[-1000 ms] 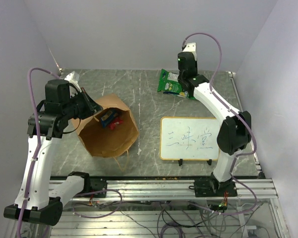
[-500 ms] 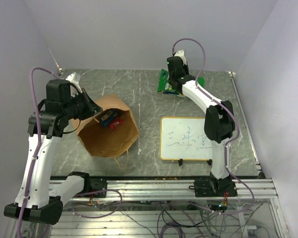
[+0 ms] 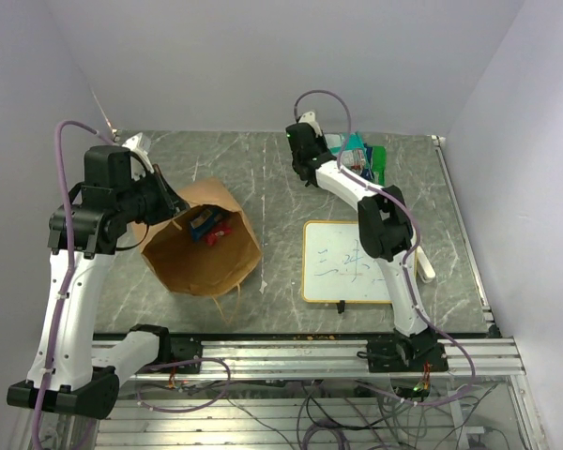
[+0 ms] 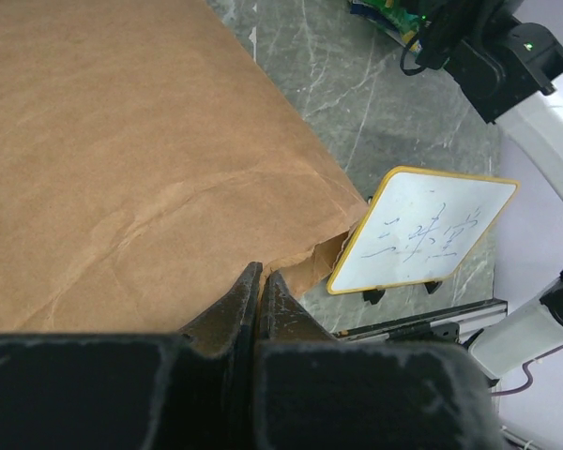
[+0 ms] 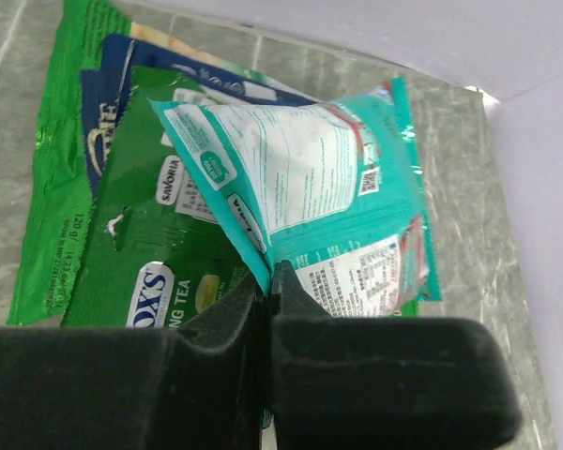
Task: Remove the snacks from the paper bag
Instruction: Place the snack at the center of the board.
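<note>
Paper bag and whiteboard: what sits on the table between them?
Nothing: between the paper bag and the whiteboard, the top external view shows only bare marbled table.

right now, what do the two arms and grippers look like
The left arm and right arm have white links with black joints; a lilac cable loops along each. A small green light glows on the right wrist. The left gripper and right gripper have matte black, tapered fingers.
</note>
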{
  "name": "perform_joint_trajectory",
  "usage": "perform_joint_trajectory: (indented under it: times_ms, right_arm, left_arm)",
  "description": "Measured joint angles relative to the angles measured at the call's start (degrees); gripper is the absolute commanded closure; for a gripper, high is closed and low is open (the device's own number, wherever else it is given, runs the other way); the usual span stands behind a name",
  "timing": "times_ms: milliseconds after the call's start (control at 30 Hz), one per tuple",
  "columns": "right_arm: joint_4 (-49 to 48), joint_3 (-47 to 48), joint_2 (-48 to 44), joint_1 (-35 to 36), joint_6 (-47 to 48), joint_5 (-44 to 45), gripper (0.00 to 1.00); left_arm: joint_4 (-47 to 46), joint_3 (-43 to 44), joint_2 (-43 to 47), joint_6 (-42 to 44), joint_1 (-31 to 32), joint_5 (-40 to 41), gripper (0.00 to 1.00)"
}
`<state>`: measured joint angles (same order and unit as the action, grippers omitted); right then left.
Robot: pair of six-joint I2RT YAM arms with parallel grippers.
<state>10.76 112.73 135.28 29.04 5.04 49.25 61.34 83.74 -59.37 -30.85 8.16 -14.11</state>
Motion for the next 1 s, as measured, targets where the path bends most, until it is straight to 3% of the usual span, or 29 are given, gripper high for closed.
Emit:
perform_joint_trajectory:
  times_ms: [200,367,433,600,733,900,1000]
  right_arm:
    - [-1.31,0.74,2.67,0.5,0.68,-1.57,0.99]
    - [-3.61,0.87,2.91,0.44,2.4,-2.45,0.87]
    - [-4.24,1.05,3.19,0.39,2.86,-2.93,0.76]
    - [-4.48,1.05,3.15,0.52,3.28,-4.09,0.37]
    - [-3.21,0.2,1.66,0.59,3.85,-5.73,0.15]
    - [-0.24,-2.1,-5.16,1.31,3.8,-7.34,0.0]
    - [-0.13,-6.36,-12.48,2.89,3.96,-8.31,0.0]
  left_arm:
    - [0.81,0.0,0.07,0.04,0.0,0.0,0.93]
    - [1.14,-0.15,1.05,-0.02,0.0,0.0,0.93]
    - [1.16,-0.2,1.62,-0.04,0.0,0.0,0.93]
    - [1.2,-0.2,2.12,-0.04,0.0,-0.07,0.93]
    - [0.96,-0.74,2.16,-0.5,0.0,-0.5,0.93]
    - [-0.2,-2.82,2.16,-1.53,0.0,-2.45,0.93]
    - [-0.83,-3.26,1.79,-1.99,0.0,-3.93,0.93]
